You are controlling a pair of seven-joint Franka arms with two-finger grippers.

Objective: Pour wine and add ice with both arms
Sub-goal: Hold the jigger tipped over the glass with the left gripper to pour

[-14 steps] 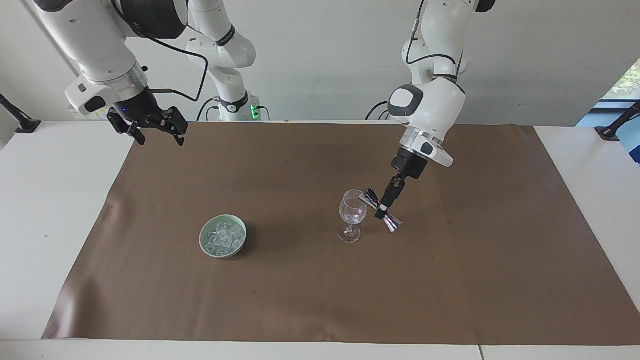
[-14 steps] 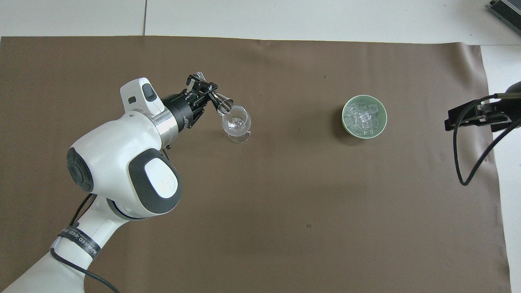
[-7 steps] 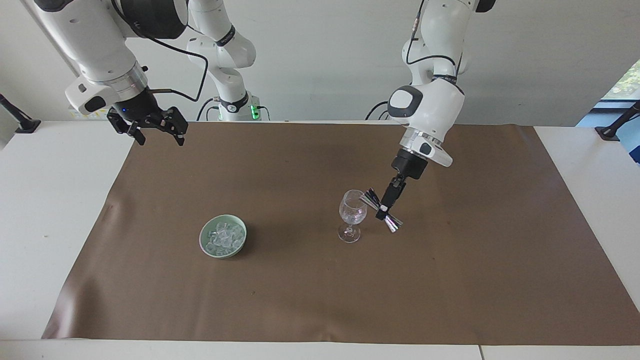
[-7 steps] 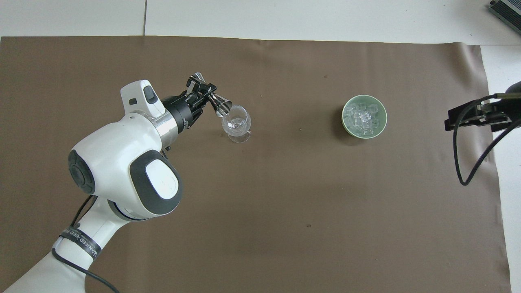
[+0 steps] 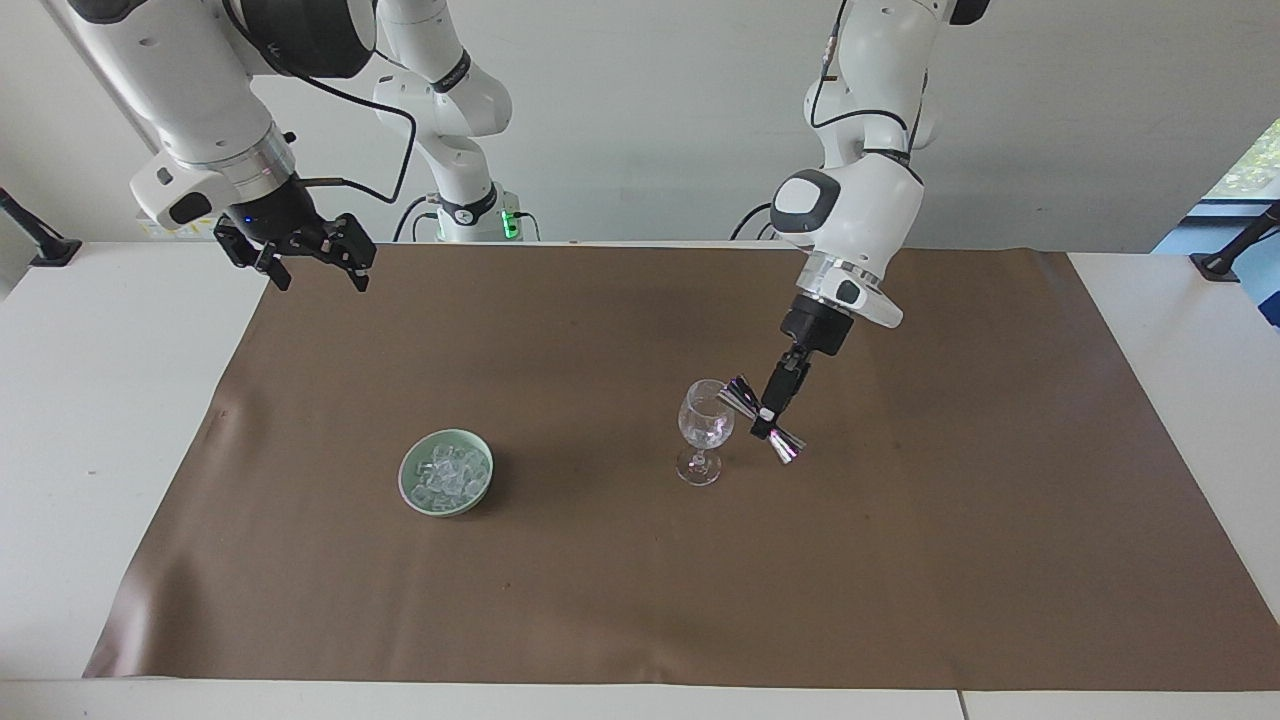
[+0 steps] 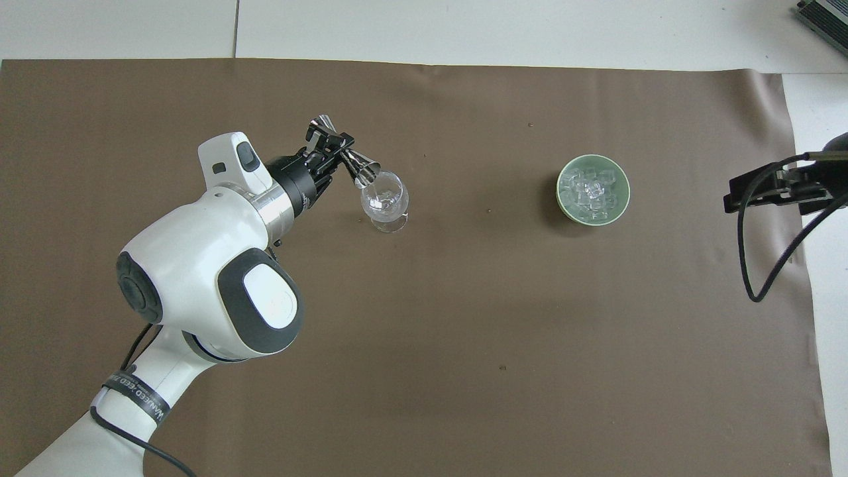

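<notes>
A clear wine glass [image 5: 705, 425] stands upright on the brown mat; it also shows in the overhead view [image 6: 384, 199]. My left gripper [image 5: 768, 415] is shut on the waist of a double-ended metal jigger [image 5: 745, 400], held tilted with its lower mouth at the glass's rim, as the overhead view [image 6: 361, 171] also shows. A heap of clear ice [image 5: 447, 472] lies in a pale green bowl [image 5: 445, 435] toward the right arm's end, also in the overhead view [image 6: 591, 192]. My right gripper [image 5: 320, 278] is open and empty, waiting in the air over the mat's corner near the right arm's base.
The brown mat [image 5: 600, 600] covers most of the white table [image 5: 90, 400]. A black cable [image 6: 748, 265] hangs from the right arm over the mat's edge. The left arm's white elbow [image 6: 218, 291] hangs over the mat.
The left arm's gripper has stayed in place while the jigger stays tipped at the glass's rim. The right arm has not moved.
</notes>
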